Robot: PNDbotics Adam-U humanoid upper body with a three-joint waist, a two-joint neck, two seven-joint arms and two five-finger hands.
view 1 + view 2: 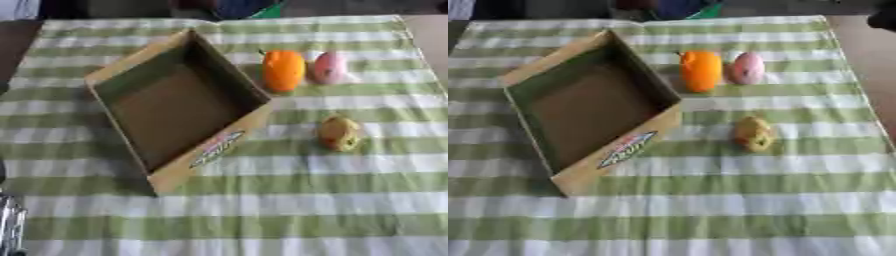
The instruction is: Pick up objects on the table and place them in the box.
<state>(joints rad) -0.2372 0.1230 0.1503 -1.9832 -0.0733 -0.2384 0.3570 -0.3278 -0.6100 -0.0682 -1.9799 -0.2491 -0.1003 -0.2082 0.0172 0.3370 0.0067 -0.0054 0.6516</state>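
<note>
So far, nothing in the box

Shows an open cardboard box (175,172) lying askew on the left half of a green-and-white striped cloth (306,200), bare inside, with a printed label on the near-right wall. Leaves all three task things out on the cloth to its right: an orange object (284,70) just beside the far-right wall, a pink object (330,67) close against that one, perhaps touching, and a yellowish lumpy object (339,133) nearer, apart from the other two and from the box.

Looks laid out for easy work: mouth of the box turned up and wide, things grouped on one side with bare cloth around the near one. Catches only a silvery sliver of what seems the left hand (9,225) at the near-left corner, away from everything and holding nothing visible; cannot tell whether spread or closed. Finds no right hand in either view.

Reads as the very start. Probably favours the right side for a first reach, with the pink and orange pair crowded enough to risk a nudge.
</note>
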